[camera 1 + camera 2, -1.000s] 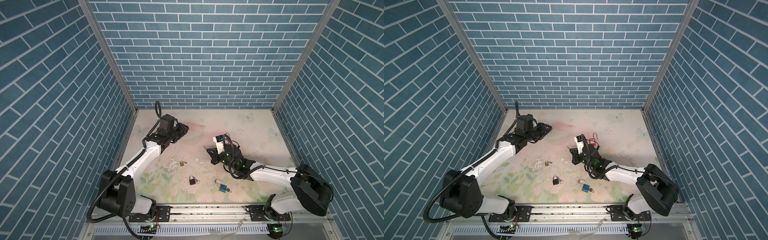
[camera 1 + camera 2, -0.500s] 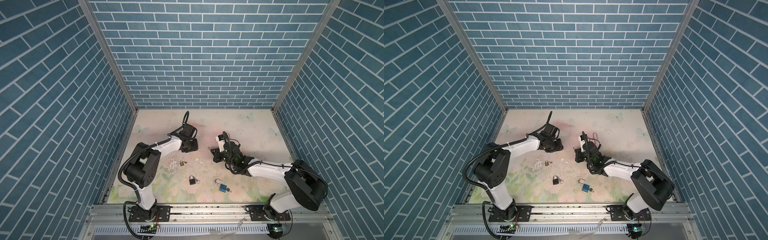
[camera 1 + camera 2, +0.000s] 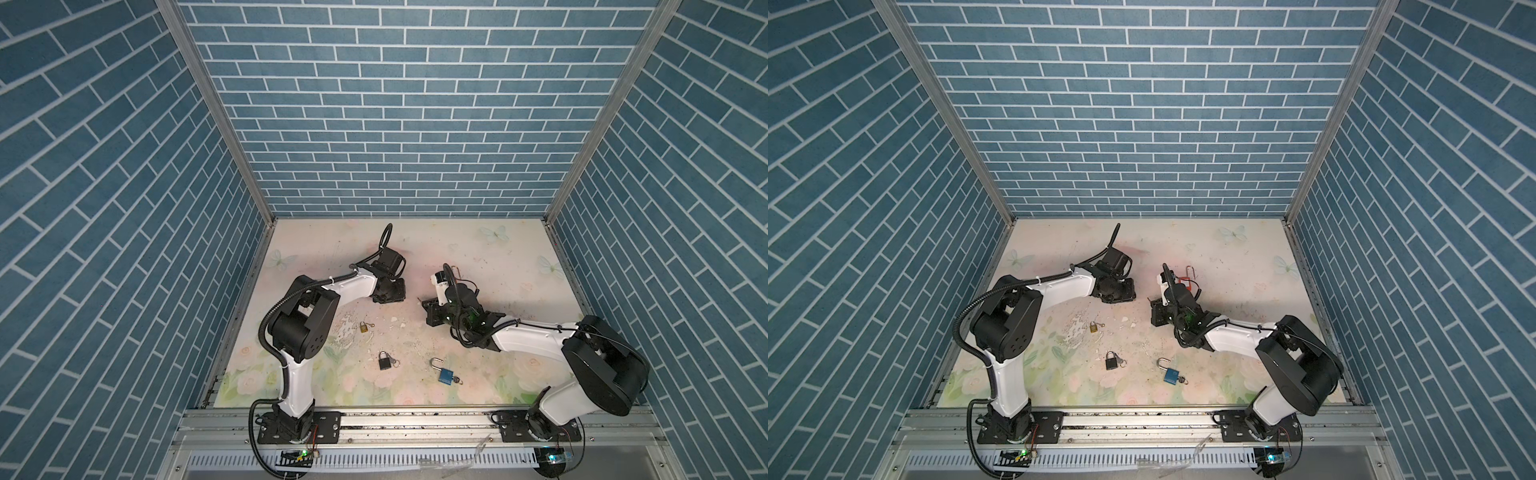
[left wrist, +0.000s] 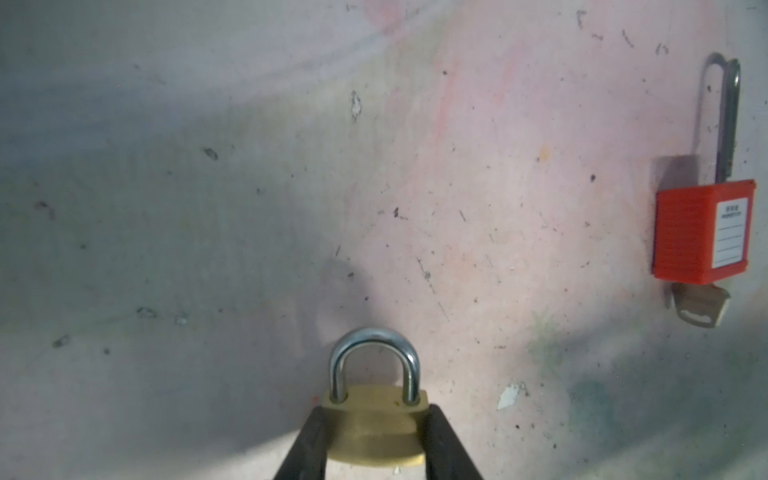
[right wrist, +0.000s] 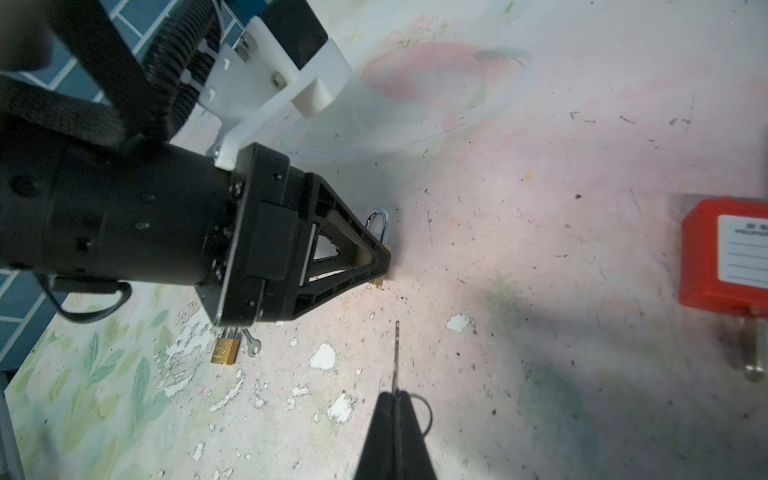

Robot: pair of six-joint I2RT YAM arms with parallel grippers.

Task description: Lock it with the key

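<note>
A brass padlock (image 4: 374, 436) with a steel shackle sits between the fingers of my left gripper (image 4: 376, 409), which is shut on its body; both shackle legs enter the body. In both top views the left gripper (image 3: 392, 291) hangs low over the mat near the middle. My right gripper (image 5: 395, 395) is shut on a thin key (image 5: 397, 353), seen edge-on with its ring beside the fingers. The key's blade points toward the left gripper (image 5: 374, 257) and the padlock's shackle (image 5: 380, 222), with a gap between them. In a top view the right gripper (image 3: 1152, 305) faces the left one.
A red padlock (image 4: 702, 232) with a long shackle and a key in it lies behind the right gripper. Nearer the front lie a small brass padlock (image 3: 363, 327), a black padlock (image 3: 384, 360) and a blue padlock (image 3: 445, 375) with its shackle open. Blue brick walls enclose the mat.
The left arm has swung from the back left toward the middle, bringing its gripper close to the right gripper. The right gripper has barely moved.
</note>
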